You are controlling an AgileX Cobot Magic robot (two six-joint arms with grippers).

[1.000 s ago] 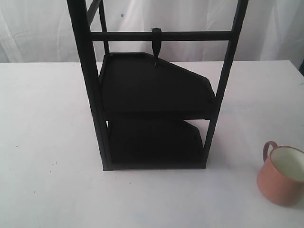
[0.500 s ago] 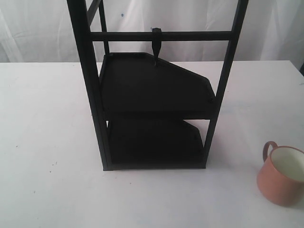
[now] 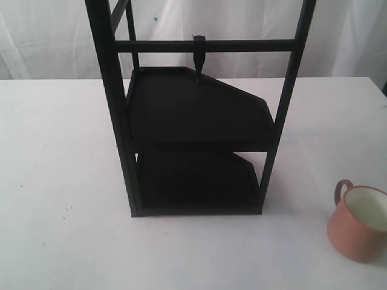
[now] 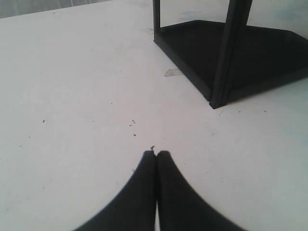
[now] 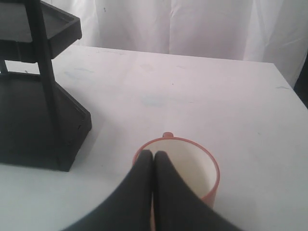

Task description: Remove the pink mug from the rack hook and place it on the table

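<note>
Exterior view: nothing has shifted over the last second. On the left, the left gripper (image 4: 155, 155) is pressed shut and empty over the bare table (image 3: 60, 151). In the middle, the rack hook (image 3: 198, 57) hangs bare. At near right the pink mug (image 3: 358, 222) stands upright on the table, well apart from the rack (image 3: 115, 121). The right gripper (image 5: 153, 154) is closed and empty near it. I judge the task not yet done.

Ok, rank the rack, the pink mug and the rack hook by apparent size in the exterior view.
1. rack: by far the largest, cropped at the top.
2. pink mug: nearer the camera, clipped by the right edge.
3. rack hook: clearly the smallest.
</note>
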